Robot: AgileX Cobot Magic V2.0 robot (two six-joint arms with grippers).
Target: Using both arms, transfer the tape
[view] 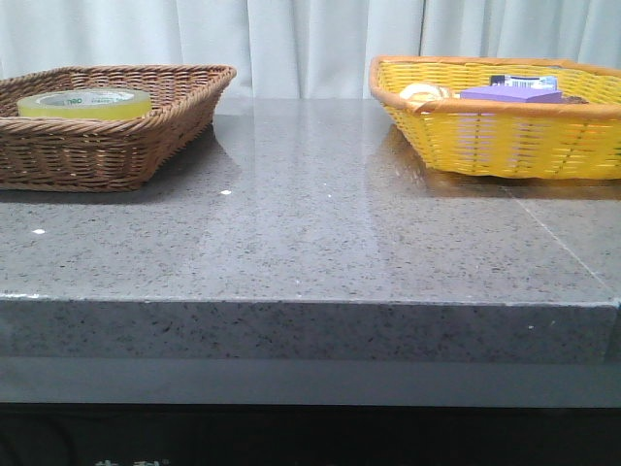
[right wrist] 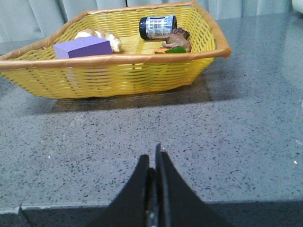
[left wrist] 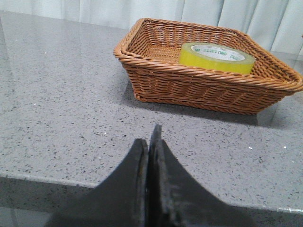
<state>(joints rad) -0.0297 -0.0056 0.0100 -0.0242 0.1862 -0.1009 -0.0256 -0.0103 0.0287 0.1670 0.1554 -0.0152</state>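
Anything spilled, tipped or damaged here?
Nothing stands out. The tape lies flat in the brown basket; the yellow basket sits upright, though a dark jar inside it lies on its side.

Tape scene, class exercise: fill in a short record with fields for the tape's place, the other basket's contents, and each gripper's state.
tape: lying flat in the brown wicker basket
yellow basket: purple block, dark jar on its side, other small items
left gripper: shut, empty, over the table
right gripper: shut, empty

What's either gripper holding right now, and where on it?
Nothing. Left gripper and right gripper are shut and empty; the tape lies in the brown basket.
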